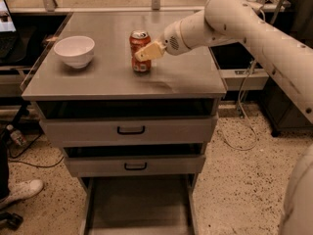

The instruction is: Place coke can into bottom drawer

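The coke can [139, 38], red-orange with a silver top, stands upright on the grey cabinet top [117, 77], right of centre. My gripper [145, 52] reaches in from the right on the white arm [230, 18] and sits at the can's front right side, its pale tip overlapping the can's middle. The can rests on the surface. The bottom drawer [139, 204] is pulled out at the foot of the cabinet, its flat grey floor showing with nothing in it.
A white bowl [74, 50] stands on the cabinet top left of the can. Two upper drawers [131, 130] with black handles are shut. A speckled floor with cables lies on both sides, and a shoe [19, 190] at lower left.
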Controlling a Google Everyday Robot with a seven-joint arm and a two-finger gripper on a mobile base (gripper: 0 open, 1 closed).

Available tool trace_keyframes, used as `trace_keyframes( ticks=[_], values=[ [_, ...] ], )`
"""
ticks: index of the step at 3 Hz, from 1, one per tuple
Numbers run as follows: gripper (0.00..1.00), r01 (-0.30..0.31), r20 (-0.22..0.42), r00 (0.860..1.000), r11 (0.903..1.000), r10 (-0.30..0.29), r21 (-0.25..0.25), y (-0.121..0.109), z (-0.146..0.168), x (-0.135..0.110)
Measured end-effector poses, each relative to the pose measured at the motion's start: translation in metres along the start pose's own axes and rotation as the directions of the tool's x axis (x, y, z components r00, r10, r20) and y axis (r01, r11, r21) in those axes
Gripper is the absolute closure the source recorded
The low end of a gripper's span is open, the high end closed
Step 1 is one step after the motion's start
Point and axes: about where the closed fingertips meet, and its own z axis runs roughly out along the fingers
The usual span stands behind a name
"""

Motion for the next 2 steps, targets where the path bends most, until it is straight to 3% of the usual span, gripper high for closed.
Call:
trace_keyframes(
  ticks=[1, 2],
  values=[
    [1.0, -0.026, 0.019, 0.999, 0.9983, 0.025, 0.052, 0.011, -0.028, 0.005],
    [1.0, -0.058, 0.011, 0.998, 0.9933, 0.057, 0.1, 0.031, -0.057, 0.031]
  ],
)
